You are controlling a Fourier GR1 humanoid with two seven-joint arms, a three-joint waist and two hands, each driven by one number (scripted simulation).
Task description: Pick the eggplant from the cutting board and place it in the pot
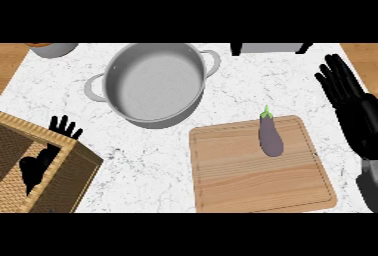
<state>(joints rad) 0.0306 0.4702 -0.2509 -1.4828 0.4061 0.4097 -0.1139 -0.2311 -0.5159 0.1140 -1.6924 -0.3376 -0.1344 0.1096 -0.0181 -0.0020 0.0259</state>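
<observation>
A purple eggplant [270, 136] with a green stem lies on the far part of the wooden cutting board [258, 180], stem pointing away from me. A large steel pot [153, 82] with two side handles stands to the upper left of the board, nothing in it. My right hand [356, 112] is open at the right edge, fingers straight and pointing away, to the right of the eggplant and apart from it. My left hand [59, 131] is open at the lower left, fingers up, partly inside a wicker basket.
A wicker basket [44, 167] fills the lower left corner. A grey bowl [53, 49] sits at the top left edge. A dark and white appliance [269, 48] stands at the counter's far edge, right of the pot.
</observation>
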